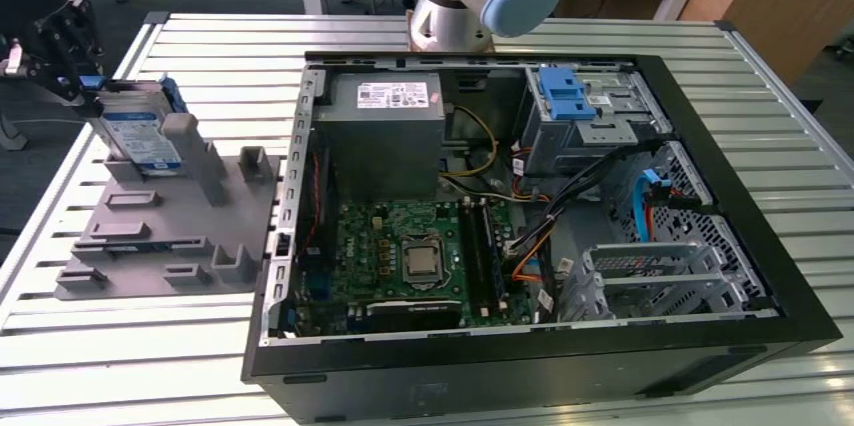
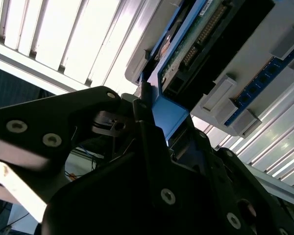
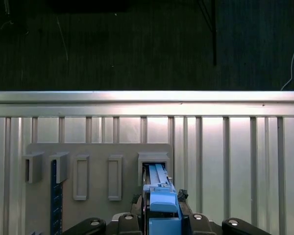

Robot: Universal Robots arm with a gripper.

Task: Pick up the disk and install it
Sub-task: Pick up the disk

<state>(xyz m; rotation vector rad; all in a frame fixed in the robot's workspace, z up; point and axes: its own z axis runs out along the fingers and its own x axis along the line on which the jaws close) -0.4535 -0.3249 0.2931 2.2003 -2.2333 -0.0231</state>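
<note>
The gripper (image 1: 78,81) was closed down to a slim gap, clamped on the blue plastic rail (image 2: 167,116) of the disk (image 1: 140,134), with a black finger (image 3: 182,196) pressed against each side. The flat silver disk stood upright just beneath the fingers, slotted into a matte grey moulded holder (image 1: 160,236) on the ribbed metal table (image 1: 134,366). The open black computer case (image 1: 534,378) lay well apart from the gripper.
</note>
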